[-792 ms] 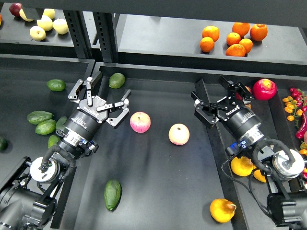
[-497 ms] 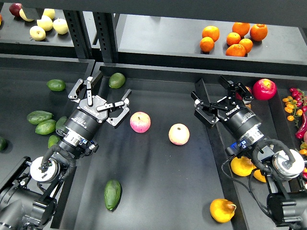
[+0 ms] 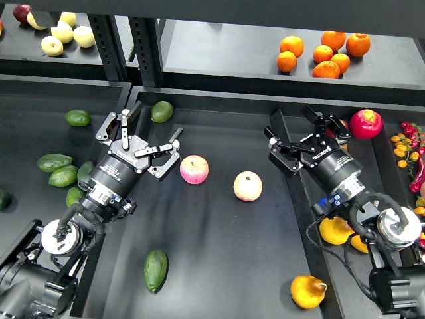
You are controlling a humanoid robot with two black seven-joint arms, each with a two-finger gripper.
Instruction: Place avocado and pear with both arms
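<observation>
Nearest me, the avocado [image 3: 156, 269] lies on the dark surface [image 3: 219, 266], well below and behind my left pincer [image 3: 147, 142]. The pear [image 3: 308, 292] lies well behind my right pincer [image 3: 303, 131], at the tray's near edge. Both look still to be picked up, so I judge the placing not yet begun. Both pincers are spread apart, holding nothing. Two apples [image 3: 194, 169] sit between them. Since the earlier frames, my left pincer has shifted slightly; the right has not.
</observation>
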